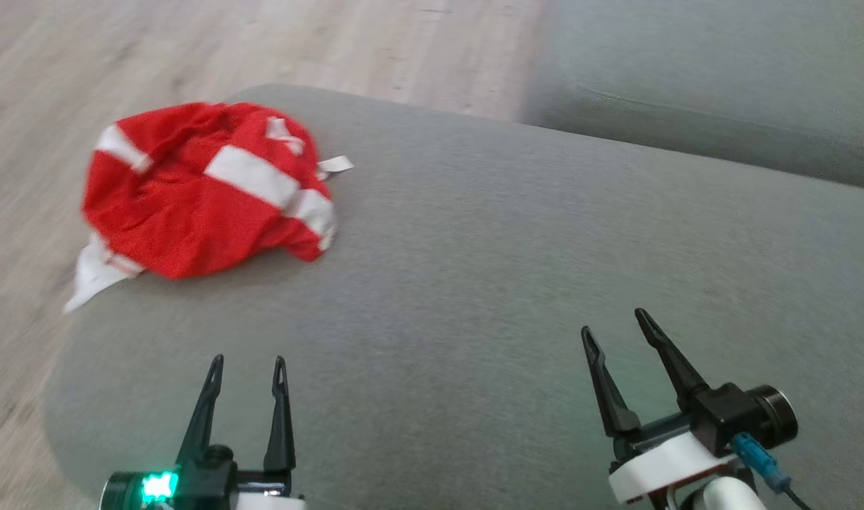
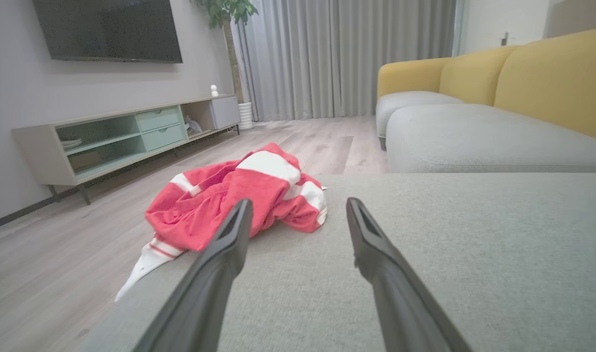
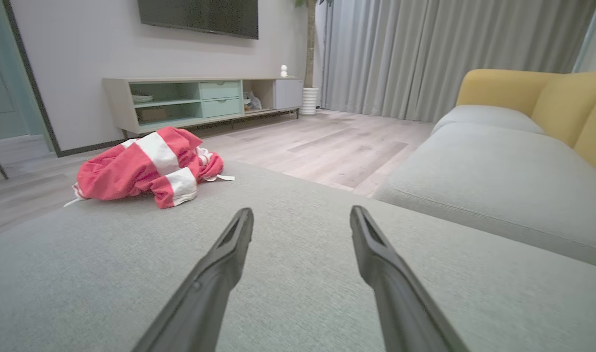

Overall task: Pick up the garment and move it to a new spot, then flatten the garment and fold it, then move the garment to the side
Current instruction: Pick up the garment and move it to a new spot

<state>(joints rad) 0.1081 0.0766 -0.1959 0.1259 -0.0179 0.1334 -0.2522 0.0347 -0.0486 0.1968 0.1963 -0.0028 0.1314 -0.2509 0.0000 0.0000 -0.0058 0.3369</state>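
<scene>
The garment - a red top with white stripes - lay crumpled ahead and a little to the left of the left claw, well apart from the right claw, on the far left edge of the grey cushion. A white hem hung over that edge. Both claws stood spread wide, holding nothing. The cloth looked soft, light and limp, likely to sag and trail when lifted. The raised striped fold nearest the left claw seemed the best place to pinch - deep, through several layers.
</scene>
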